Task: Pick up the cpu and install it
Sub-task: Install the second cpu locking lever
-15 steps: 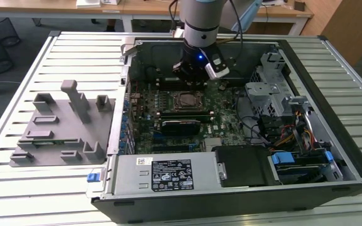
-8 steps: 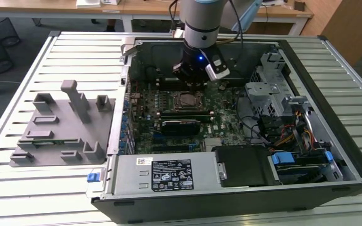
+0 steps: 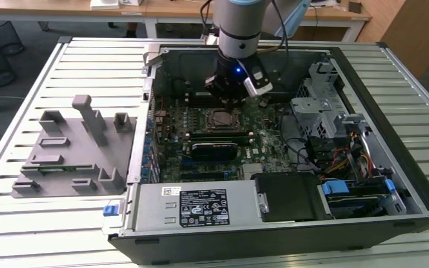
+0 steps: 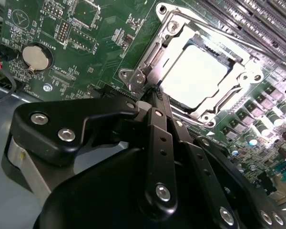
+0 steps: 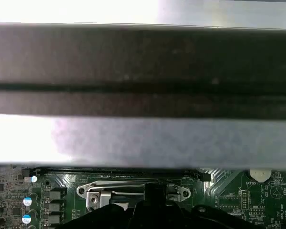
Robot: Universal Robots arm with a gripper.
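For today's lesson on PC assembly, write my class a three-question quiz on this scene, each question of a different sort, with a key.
1. True or false: the cpu lies in the socket frame on the motherboard.
2. Where is the gripper? A. over the grey fixture B. just above the socket C. over the power supply
3. Fill in: in the second wrist view, the round silver part on the board is a coin ____.

Key: 1 true; 2 B; 3 battery.
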